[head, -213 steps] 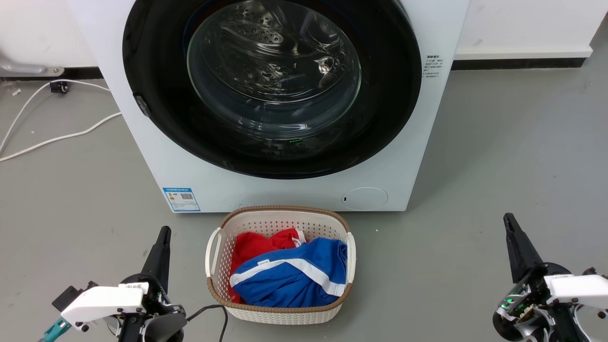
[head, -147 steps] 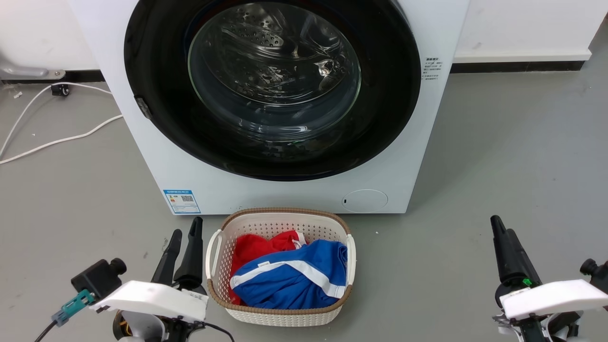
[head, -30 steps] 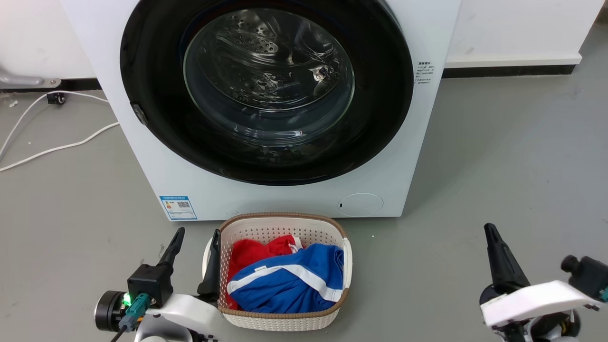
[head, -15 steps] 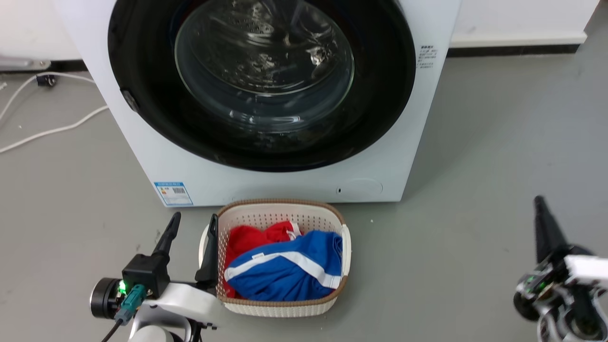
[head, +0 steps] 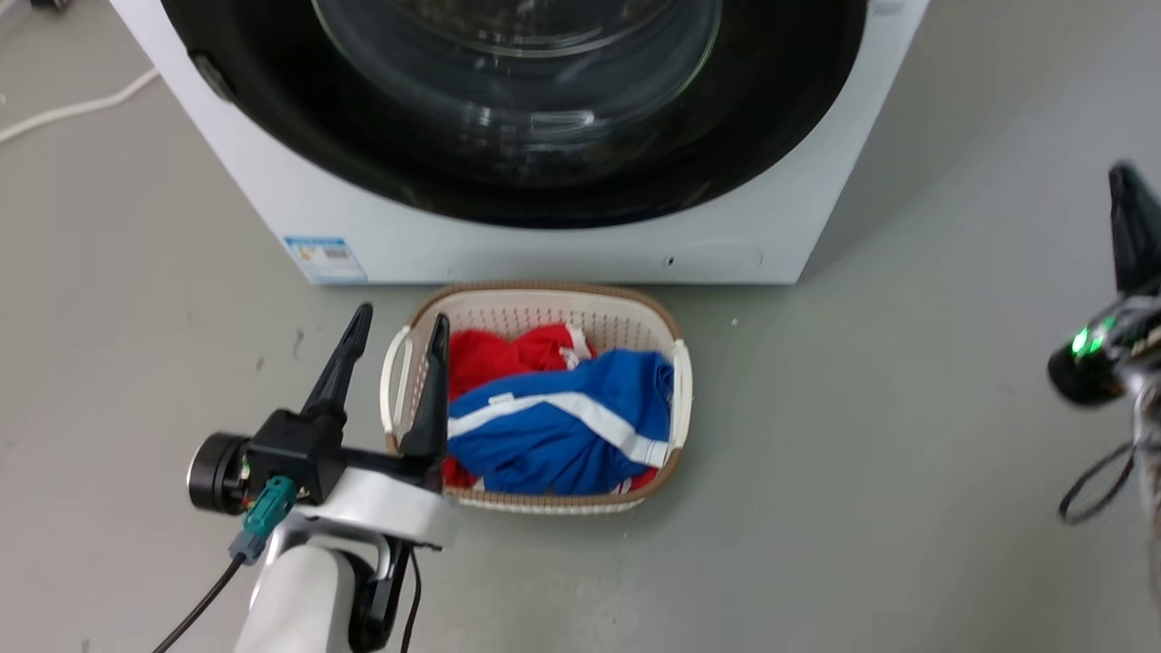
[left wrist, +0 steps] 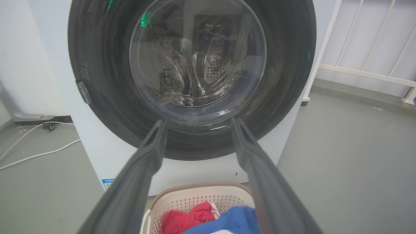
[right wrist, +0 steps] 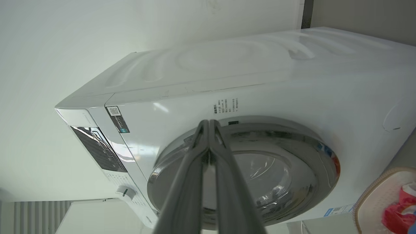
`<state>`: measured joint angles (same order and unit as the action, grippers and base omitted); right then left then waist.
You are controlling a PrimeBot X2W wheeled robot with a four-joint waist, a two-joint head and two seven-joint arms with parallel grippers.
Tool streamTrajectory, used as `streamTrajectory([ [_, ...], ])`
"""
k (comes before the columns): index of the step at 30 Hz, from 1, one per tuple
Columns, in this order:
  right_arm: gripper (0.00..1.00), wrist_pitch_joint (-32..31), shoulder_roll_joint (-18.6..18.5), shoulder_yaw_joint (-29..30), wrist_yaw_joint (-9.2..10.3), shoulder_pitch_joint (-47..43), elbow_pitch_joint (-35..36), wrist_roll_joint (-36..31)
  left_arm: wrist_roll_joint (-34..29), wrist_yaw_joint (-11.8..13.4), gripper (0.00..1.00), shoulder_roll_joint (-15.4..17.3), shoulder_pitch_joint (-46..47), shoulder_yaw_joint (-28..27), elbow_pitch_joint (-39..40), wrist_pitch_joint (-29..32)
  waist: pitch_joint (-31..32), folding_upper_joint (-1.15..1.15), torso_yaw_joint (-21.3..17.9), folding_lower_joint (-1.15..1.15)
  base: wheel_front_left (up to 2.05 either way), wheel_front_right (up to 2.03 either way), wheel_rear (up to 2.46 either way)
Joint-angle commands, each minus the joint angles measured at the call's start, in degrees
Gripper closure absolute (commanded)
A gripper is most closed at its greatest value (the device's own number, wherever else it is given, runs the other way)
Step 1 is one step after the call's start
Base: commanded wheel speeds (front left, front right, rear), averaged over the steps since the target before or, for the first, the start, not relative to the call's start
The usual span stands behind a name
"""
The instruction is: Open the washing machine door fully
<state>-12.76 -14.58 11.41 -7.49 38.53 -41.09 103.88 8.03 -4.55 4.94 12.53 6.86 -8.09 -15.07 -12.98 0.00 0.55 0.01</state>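
The washing machine door (head: 272, 118) is shut flat against the white machine front, its wide glossy black rim around a bulging glass bowl (head: 517, 54). The left wrist view faces the door (left wrist: 97, 48) head-on, with a small catch (left wrist: 83, 91) on its left rim. My left gripper (head: 399, 316) hovers open and empty over the floor by the basket's left side, well short of the door; its fingers (left wrist: 152, 152) frame the glass. My right gripper (head: 1125, 181) is shut and empty at the far right, and its wrist view, rolled sideways, shows the door (right wrist: 292, 146).
A cream laundry basket (head: 544, 292) with red and blue clothes (head: 562, 417) stands on the grey floor right in front of the machine. A white cable (head: 63, 107) lies on the floor at the left. A white railing (left wrist: 367, 73) stands right of the machine.
The head camera has tilted down and closer, so the machine sits higher in view. My left gripper opened early on and stays open. My right gripper has moved toward the right edge.
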Motion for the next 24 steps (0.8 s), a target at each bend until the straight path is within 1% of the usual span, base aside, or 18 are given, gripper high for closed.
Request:
streamTrajectory([
  [1, 1.0, -0.65, -0.85, -0.84, -0.01, 2.32, -1.41, 0.11, -0.41, -0.33, 0.0, -0.03, 1.01, 0.1, 0.42, -0.14, -2.37, 0.0, 1.14, -0.01, 0.0, 0.0, 0.0],
  [6, 1.0, -5.93, -4.44, -6.14, -0.01, 12.69, -8.58, 0.07, -0.87, -0.64, 0.0, -0.42, 2.9, 0.9, 1.64, -0.14, -5.74, 0.0, 2.12, -0.01, 0.0, 0.0, 0.0],
  [10, 1.0, -8.9, -5.95, -10.57, -0.01, 21.56, -12.53, -1.39, -1.21, -0.83, 0.0, -0.57, 4.45, 1.34, 2.48, -0.14, -8.24, 0.0, 2.65, -0.01, 0.0, 0.0, 0.0],
  [16, 1.0, -12.11, -6.3, -16.73, -0.01, 33.31, -17.43, -4.75, -1.47, -1.21, 0.0, -0.83, 6.45, 1.89, 3.46, -0.14, -10.91, 0.0, 3.22, -0.01, 0.0, 0.0, 0.0],
  [24, 1.0, -14.7, -4.99, -23.03, -0.01, 45.92, -24.9, -9.62, -1.72, -1.52, 0.0, -0.99, 8.52, 2.37, 4.42, -0.14, -14.58, 0.0, 4.15, -0.01, 0.0, 0.0, 0.0],
])
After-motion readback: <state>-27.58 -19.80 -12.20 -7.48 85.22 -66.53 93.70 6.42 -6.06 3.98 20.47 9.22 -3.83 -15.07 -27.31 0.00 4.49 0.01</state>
